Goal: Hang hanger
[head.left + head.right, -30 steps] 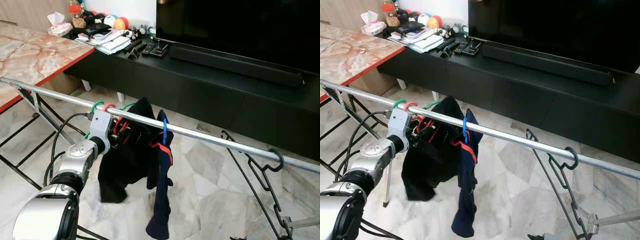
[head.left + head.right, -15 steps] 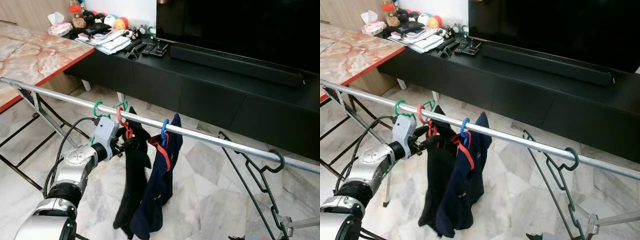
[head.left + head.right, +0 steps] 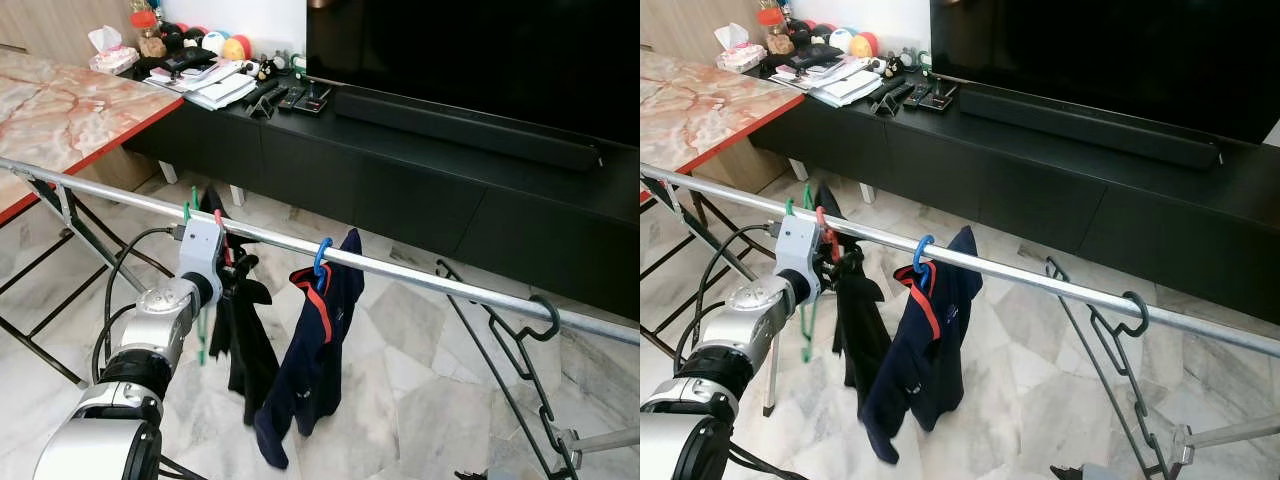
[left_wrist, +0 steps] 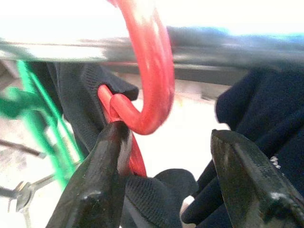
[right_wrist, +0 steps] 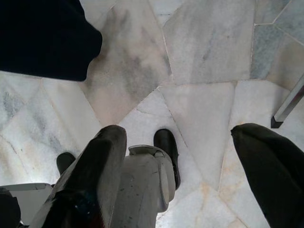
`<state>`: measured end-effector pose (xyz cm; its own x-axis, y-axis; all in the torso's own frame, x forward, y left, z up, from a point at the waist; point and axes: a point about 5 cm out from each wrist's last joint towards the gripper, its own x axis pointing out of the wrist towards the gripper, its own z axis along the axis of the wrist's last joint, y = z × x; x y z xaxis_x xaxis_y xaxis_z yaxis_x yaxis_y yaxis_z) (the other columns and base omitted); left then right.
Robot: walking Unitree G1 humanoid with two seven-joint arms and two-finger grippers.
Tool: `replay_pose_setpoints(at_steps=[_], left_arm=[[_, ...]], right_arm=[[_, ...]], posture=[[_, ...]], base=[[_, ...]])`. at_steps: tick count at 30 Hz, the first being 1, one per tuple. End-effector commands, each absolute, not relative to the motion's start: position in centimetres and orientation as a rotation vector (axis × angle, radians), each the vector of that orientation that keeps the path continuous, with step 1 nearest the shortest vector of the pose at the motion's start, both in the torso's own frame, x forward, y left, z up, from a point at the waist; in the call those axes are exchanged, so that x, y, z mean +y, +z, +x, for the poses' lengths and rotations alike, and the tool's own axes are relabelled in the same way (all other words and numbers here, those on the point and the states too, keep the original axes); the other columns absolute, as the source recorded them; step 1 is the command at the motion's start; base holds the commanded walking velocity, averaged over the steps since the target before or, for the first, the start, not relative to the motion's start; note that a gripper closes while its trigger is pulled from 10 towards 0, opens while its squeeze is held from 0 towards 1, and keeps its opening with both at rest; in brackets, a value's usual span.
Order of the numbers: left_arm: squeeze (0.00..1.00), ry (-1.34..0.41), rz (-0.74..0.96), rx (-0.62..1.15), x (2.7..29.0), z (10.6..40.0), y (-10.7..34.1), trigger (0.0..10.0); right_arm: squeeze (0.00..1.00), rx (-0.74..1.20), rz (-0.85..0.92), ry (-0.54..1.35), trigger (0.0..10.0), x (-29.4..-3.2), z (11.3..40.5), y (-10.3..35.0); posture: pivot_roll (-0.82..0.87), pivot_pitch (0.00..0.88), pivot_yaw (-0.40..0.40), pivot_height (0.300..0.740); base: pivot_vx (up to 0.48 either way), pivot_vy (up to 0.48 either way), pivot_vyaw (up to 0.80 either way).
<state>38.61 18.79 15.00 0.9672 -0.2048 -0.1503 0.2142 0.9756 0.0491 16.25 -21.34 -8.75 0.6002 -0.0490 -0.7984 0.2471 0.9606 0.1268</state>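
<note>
Left tool (image 4: 166,175): raised to the metal rail (image 3: 420,275), fingers spread apart, released. The red hanger (image 4: 147,71) hooks over the rail directly ahead of it; one finger (image 4: 102,175) touches the hanger's neck, the other stands clear.

Black garment (image 3: 240,330): hangs from the red hanger, just past the left tool and below it.

Green hanger (image 3: 805,270): on the rail beside the red hanger, just beside the left tool.

Blue hanger (image 3: 322,262): hooked on the rail farther along from the left tool, carrying a navy garment (image 3: 310,370) with a red collar.

Black wire hanger (image 3: 520,360): hooked on the rail well apart from the left tool, towards the robot's right.

Right tool (image 5: 178,175): hangs low, pointing down at the marble floor (image 5: 199,61), fingers spread, holding nothing.
</note>
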Motion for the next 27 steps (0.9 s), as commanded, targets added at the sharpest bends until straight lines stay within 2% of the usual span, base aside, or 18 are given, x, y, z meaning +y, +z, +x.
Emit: replay_pose_setpoints(at_steps=[1, 5, 12, 19, 27], left_arm=[[0.0, -0.179, 0.04, 0.195, 18.9, 38.5, 14.3, 10.0], [0.0, -0.171, 0.017, 0.177, 18.0, 38.9, 15.2, 10.0], [0.0, -0.19, 0.025, 0.163, 18.1, 39.2, 17.3, 10.0], [0.0, -0.203, 0.056, 0.2, 18.3, 38.4, 17.2, 10.0], [0.0, -0.104, 0.02, 0.225, 19.4, 38.0, 17.9, 10.0]], right_arm=[[0.0, 0.935, 0.239, -0.175, 10.0, -21.2, 15.7, -9.0], [0.0, 0.935, 0.244, -0.17, 10.0, -21.1, 15.7, -9.0], [0.0, 0.936, 0.252, -0.169, 10.0, -20.9, 15.6, -9.1], [0.0, 0.939, 0.255, -0.162, 10.0, -20.8, 15.5, -9.1], [0.0, 0.939, 0.259, -0.155, 10.0, -20.7, 15.6, -9.2]], posture=[[-0.1, 0.137, -0.012, 0.74], [-0.1, 0.132, -0.01, 0.74], [-0.1, 0.132, -0.001, 0.74], [-0.09, 0.135, 0.001, 0.74], [-0.09, 0.136, 0.001, 0.74]], base=[[0.0, 0.0, 0.0], [0.0, 0.0, 0.0], [0.0, 0.0, 0.0], [0.0, 0.0, 0.0], [0.0, 0.0, 0.0]])
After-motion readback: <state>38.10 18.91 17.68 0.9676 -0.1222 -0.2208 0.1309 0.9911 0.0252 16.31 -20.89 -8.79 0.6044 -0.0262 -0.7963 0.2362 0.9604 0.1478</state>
